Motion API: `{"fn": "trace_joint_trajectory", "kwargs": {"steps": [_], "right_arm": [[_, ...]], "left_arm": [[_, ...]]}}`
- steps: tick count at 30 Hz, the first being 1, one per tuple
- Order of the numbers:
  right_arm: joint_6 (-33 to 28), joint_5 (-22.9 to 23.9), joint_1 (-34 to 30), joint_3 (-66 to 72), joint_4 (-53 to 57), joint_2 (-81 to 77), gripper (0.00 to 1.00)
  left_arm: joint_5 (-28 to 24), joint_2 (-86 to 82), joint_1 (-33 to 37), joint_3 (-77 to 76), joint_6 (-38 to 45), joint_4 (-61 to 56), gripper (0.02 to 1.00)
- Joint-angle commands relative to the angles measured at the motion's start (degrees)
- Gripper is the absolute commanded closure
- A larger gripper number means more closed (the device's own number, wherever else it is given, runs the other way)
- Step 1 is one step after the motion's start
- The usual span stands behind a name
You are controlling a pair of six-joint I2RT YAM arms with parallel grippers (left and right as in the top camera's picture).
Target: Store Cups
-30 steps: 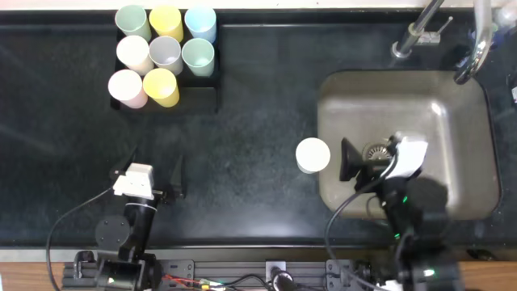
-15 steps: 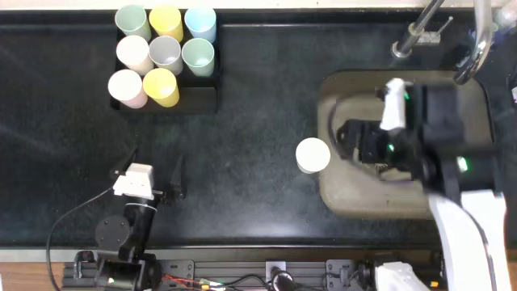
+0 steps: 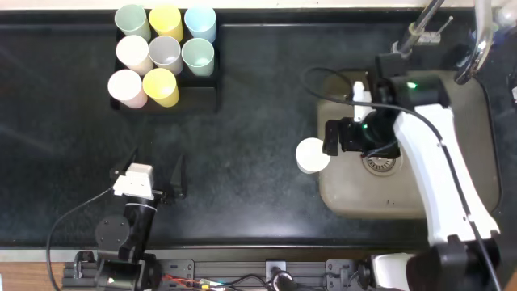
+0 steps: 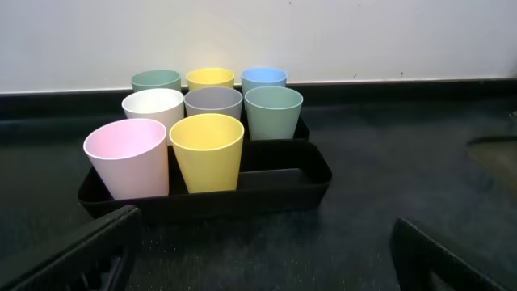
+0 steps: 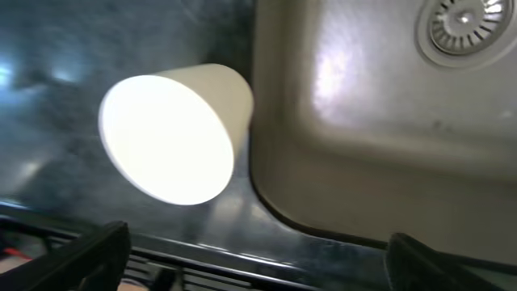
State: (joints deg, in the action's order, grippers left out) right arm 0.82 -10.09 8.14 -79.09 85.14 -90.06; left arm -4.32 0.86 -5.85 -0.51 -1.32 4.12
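Far to the left of the sink (image 3: 347, 190), toward the back of the desk (image 3: 258, 178), a black tray (image 3: 202, 95) held eight cups (image 3: 166, 52), with one corner compartment bare. The left gripper (image 3: 155, 170) sat well left of the sink, nearer the desk's front edge, its fingers spread with nothing between them. A white cup (image 3: 312, 155) stood on the desk just beside the sink's left rim. The right gripper (image 3: 333, 139) hung over that rim, close to the cup, fingers spread and gripping nothing.

White links, black joints on right arm (image 3: 436, 178), green light (image 3: 413, 85) glowing, black cable (image 3: 317, 70) looping; left arm (image 3: 133, 182) black, white-capped.
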Motion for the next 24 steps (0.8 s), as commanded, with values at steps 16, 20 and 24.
{"fn": "trace_joint_trajectory", "kwargs": {"steps": [16, 20, 24], "right_arm": [[-1.25, 4.20, 6.16, -1.75, -3.26, -10.21, 0.121], [-1.25, 4.42, 6.21, -1.75, -4.24, -12.09, 0.176], [-1.03, 4.37, 6.29, -1.75, -5.70, -13.09, 0.286]], "left_arm": [[-0.59, -0.52, 0.37, 0.04, -0.17, 0.24, 0.018], [-0.57, -0.52, 0.37, 0.04, -0.17, 0.24, 0.018], [-0.57, -0.52, 0.37, 0.04, -0.20, 0.24, 0.020]]}}
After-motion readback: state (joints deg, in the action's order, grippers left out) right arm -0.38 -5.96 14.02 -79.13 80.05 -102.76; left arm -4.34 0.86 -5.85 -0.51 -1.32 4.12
